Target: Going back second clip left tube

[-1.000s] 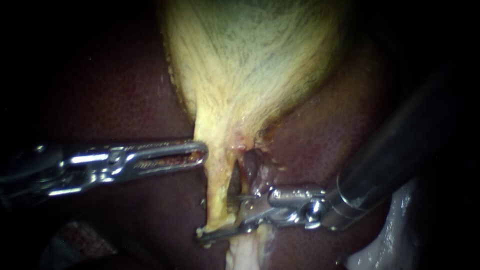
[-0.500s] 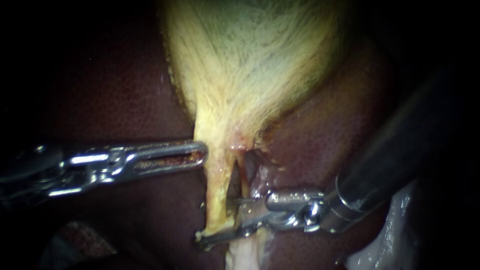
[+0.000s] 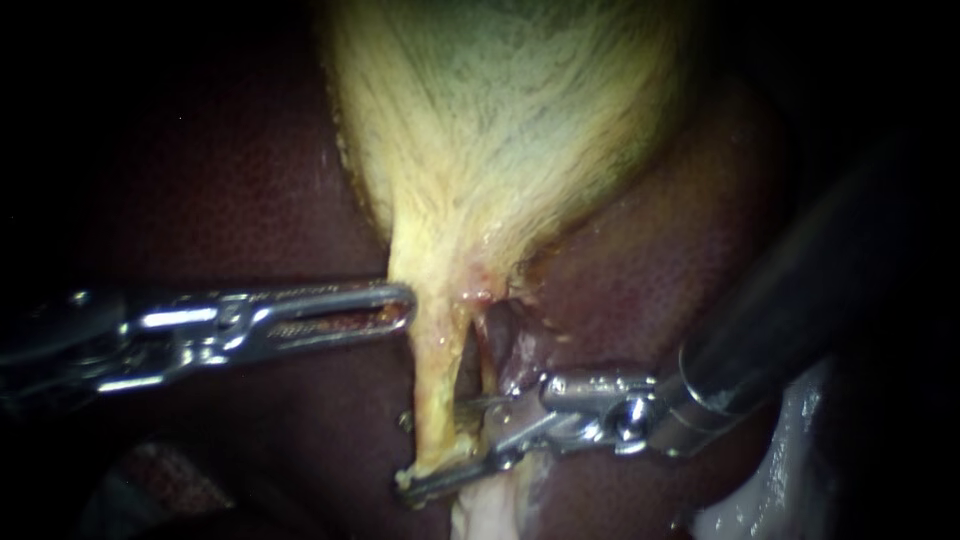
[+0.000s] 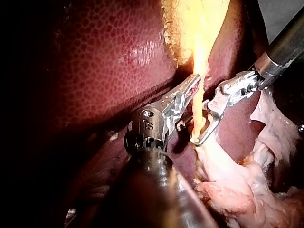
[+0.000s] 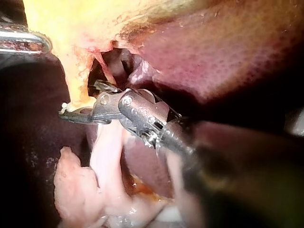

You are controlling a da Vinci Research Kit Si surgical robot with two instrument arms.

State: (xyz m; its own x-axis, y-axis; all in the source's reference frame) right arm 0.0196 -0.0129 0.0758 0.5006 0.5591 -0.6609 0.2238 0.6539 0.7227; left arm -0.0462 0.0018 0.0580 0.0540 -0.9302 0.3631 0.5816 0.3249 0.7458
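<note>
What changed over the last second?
Right tool edged back to the right and down a little, its open jaws still astride the left tube. Left tool, gallbladder and liver unchanged.

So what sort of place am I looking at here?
Likely a surgical bench: a left instrument and a right instrument work on a pale gallbladder and dark red liver.

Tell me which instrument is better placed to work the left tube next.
The right instrument: its open jaws bracket the left tube low down; the left instrument lies beside it, higher up.
</note>
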